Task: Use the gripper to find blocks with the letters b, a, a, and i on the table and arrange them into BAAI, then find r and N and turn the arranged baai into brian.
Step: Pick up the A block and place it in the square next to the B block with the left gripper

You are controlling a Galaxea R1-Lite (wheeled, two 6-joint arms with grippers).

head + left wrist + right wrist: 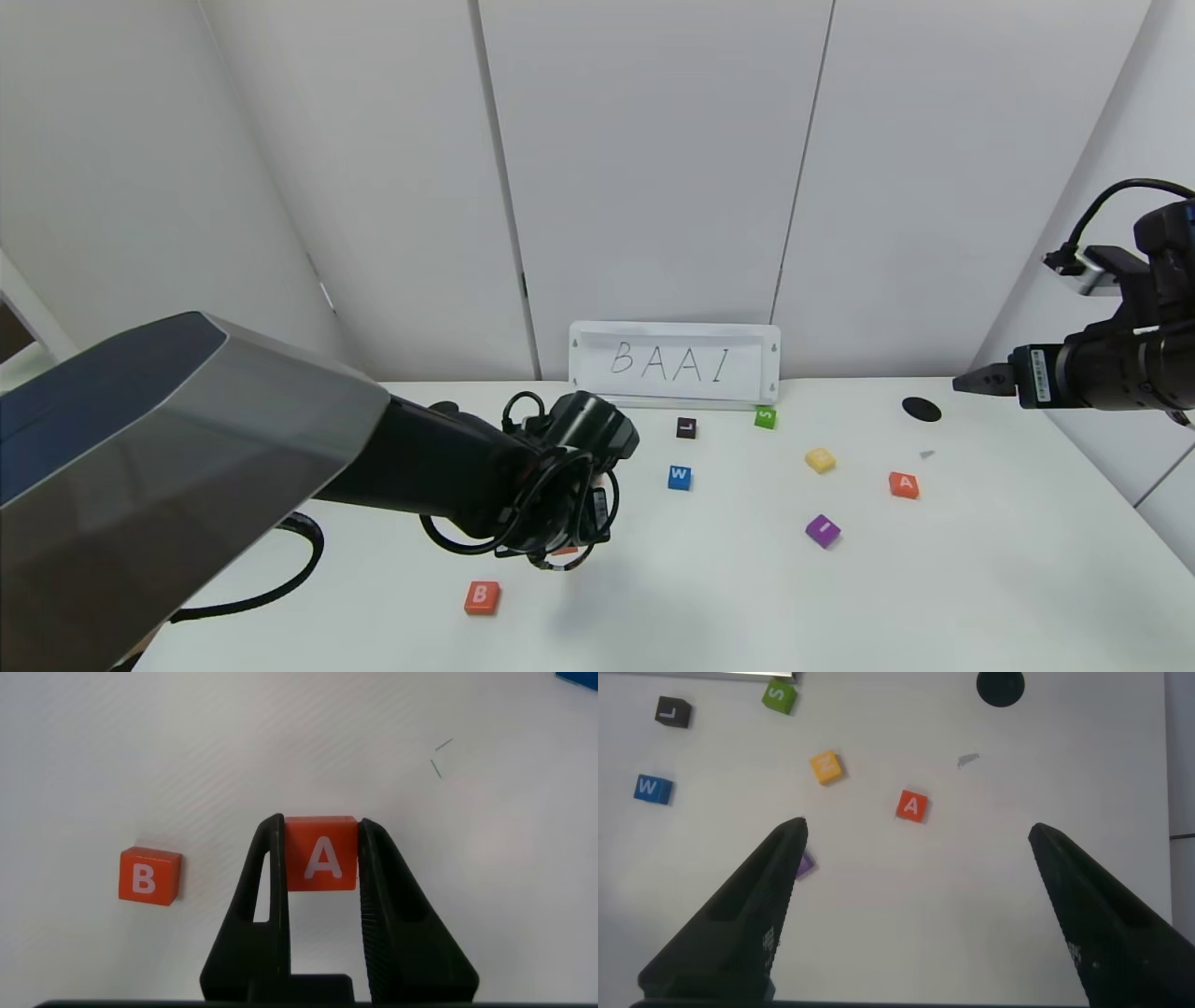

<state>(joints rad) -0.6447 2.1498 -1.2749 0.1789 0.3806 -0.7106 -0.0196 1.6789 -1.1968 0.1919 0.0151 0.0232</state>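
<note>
My left gripper [320, 838] is shut on an orange-red A block [320, 854], held just above the white table [934, 597]. Only a sliver of that block [564, 551] shows under the left gripper [560, 553] in the head view. The B block [482, 597] [148, 876] lies on the table close beside it, nearer the front edge. The other A block [903, 484] [911, 806], the purple I block [822, 530] [804, 865] and the yellow N [820, 459] [826, 767] lie to the right. My right gripper [971, 381] [915, 840] hangs open and empty high above the table's right side. The r is out of view.
A white sign reading BAAI [674, 364] stands at the back edge. In front of it lie a dark L tile [686, 427], a green S tile [766, 417] and a blue W tile [679, 477]. A black hole [921, 409] is at the back right.
</note>
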